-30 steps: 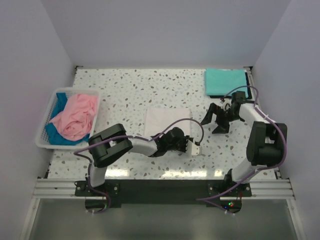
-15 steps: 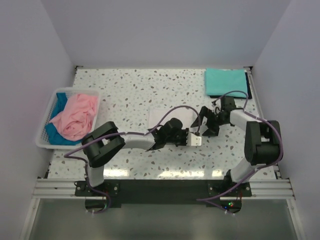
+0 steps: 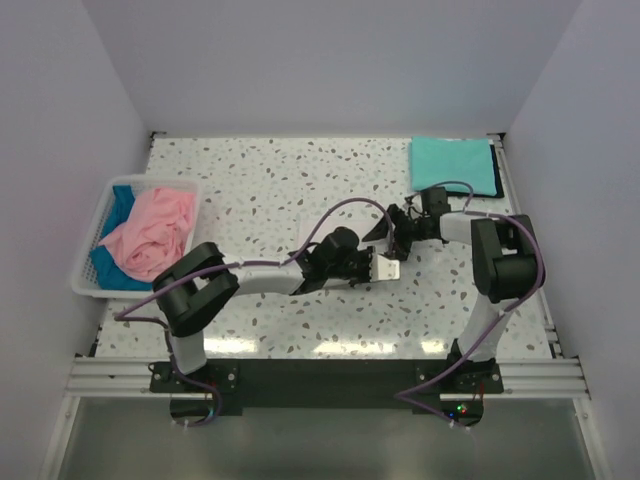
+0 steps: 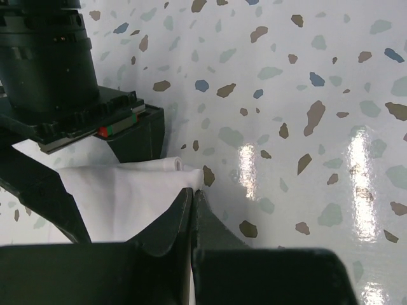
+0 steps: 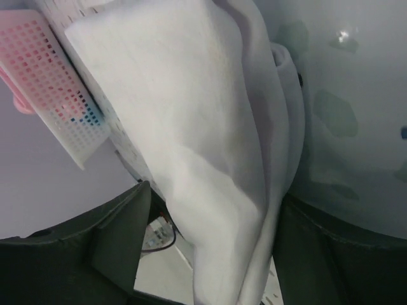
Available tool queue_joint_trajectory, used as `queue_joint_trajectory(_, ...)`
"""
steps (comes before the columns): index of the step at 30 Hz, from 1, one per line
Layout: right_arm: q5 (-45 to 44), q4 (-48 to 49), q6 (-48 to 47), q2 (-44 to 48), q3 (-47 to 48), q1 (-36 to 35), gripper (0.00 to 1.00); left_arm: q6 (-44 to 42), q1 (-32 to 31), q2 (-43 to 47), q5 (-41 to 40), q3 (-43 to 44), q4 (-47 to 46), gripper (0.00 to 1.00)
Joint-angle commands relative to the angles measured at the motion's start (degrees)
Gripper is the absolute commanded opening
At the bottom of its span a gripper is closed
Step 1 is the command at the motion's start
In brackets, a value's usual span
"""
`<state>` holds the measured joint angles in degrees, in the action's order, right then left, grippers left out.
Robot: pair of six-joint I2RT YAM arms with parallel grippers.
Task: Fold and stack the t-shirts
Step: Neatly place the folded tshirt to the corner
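The white t-shirt [image 4: 121,194] lies mid-table, mostly hidden under my arms in the top view; its lifted corner [image 3: 386,268] and flat back part show there. My left gripper [image 4: 193,189] is shut on the edge of that corner [image 3: 374,268]. My right gripper [image 3: 392,236] meets it from the right. In the right wrist view, white cloth [image 5: 210,146] hangs between the right gripper's [image 5: 213,210] wide-set fingers [image 5: 121,235]. The gripper is open, with a gap on the left side. A folded teal t-shirt [image 3: 452,165] lies at the back right. The pink t-shirt [image 3: 150,235] and the blue t-shirt [image 3: 120,203] lie crumpled in the basket.
A white lattice basket [image 3: 88,285] stands at the table's left edge and shows in the right wrist view behind the cloth [image 5: 48,76]. The speckled tabletop [image 3: 260,180] is walled on three sides. Purple cables loop over both arms.
The left gripper shut on the white shirt's corner and lifted it. The right arm swung left to it, and its jaws narrowed around the cloth.
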<state>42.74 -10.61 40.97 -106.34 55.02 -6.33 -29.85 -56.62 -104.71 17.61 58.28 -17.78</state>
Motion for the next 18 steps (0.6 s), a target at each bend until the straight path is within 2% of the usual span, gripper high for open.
queue_joint_trajectory(1,-6.79,4.54,2.62,-5.18,-0.27,-1.67,0.72,2.33,0.81,3.54,1.47,0.43,-1.03,0.00)
queue_joint_trajectory(3,-7.40,5.86,3.67,-5.89,-0.27,-2.20,0.66,2.95,0.98,3.72,1.64,-0.01,-1.20,0.00)
queue_joint_trajectory(4,-7.93,6.30,3.85,-6.07,-0.36,-2.28,0.57,3.13,1.07,3.98,1.64,-0.18,-1.20,0.00)
queue_joint_trajectory(6,-10.12,6.75,3.59,-6.42,0.08,-2.55,0.45,3.48,1.16,4.33,1.73,-0.54,-1.20,0.00)
queue_joint_trajectory(7,-11.18,6.31,2.89,-6.42,1.47,-2.55,0.32,3.48,1.16,4.68,1.47,-0.62,-1.12,0.01)
queue_joint_trajectory(9,-13.29,3.50,-0.95,-6.33,3.85,-2.55,0.17,4.61,1.25,5.30,0.51,-0.27,0.28,0.17)
queue_joint_trajectory(10,-15.91,0.97,-2.63,-5.98,6.56,-2.55,0.02,5.14,1.68,6.61,0.06,-0.10,1.07,0.31)
queue_joint_trajectory(11,-17.85,-0.54,-5.87,-5.63,8.15,-2.55,0.00,6.11,2.12,7.32,-0.46,0.25,3.17,0.38)
queue_joint_trajectory(12,-19.26,-2.03,-7.64,-5.63,12.08,-2.46,0.00,8.38,2.65,9.24,-0.55,0.51,4.50,0.54)
queue_joint_trajectory(13,-22.15,-5.96,-9.57,-5.80,14.47,-2.55,0.00,9.36,3.79,10.21,-0.38,0.69,6.16,0.62)
queue_joint_trajectory(15,-24.71,-10.20,-15.81,-8.16,19.92,-2.55,0.00,11.72,4.76,12.32,-0.29,1.39,11.87,0.88)
queue_joint_trajectory(16,-27.94,-14.13,-18.01,-9.05,25.60,-2.55,0.00,12.35,5.46,14.33,-0.29,1.31,13.72,1.00)
queue_joint_trajectory(18,-30.95,-18.11,-24.78,-12.11,34.30,-2.55,0.00,14.10,6.08,17.58,-1.51,1.05,19.69,1.00)
